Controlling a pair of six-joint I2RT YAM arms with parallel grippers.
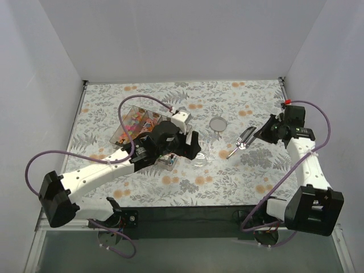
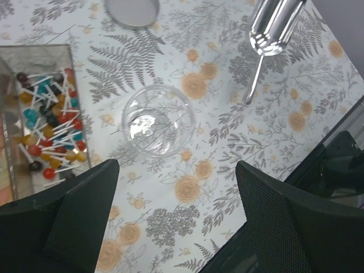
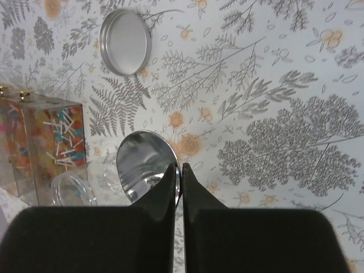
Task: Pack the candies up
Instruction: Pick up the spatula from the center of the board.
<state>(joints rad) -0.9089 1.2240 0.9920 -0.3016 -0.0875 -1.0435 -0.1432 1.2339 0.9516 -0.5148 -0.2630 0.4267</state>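
The candies (image 2: 48,122) are small coloured sweets on white sticks, lying in a clear box (image 1: 136,121) at the left; they also show in the right wrist view (image 3: 57,133). An empty clear glass jar (image 2: 158,119) stands on the cloth by the box, seen from above too (image 1: 202,159). My left gripper (image 2: 176,216) is open and empty, just short of the jar (image 1: 193,147). My right gripper (image 3: 178,168) is shut on the rim of the metal scoop (image 3: 142,168), held above the cloth right of the jar (image 1: 245,138). The scoop's thin handle (image 2: 254,79) points toward the near edge.
A round metal lid (image 1: 218,123) lies flat behind the jar, also in the wrist views (image 3: 125,41) (image 2: 132,8). The flowered tablecloth (image 1: 239,182) covers the table. White walls close in the back and sides. The table's dark front edge (image 2: 341,165) is near.
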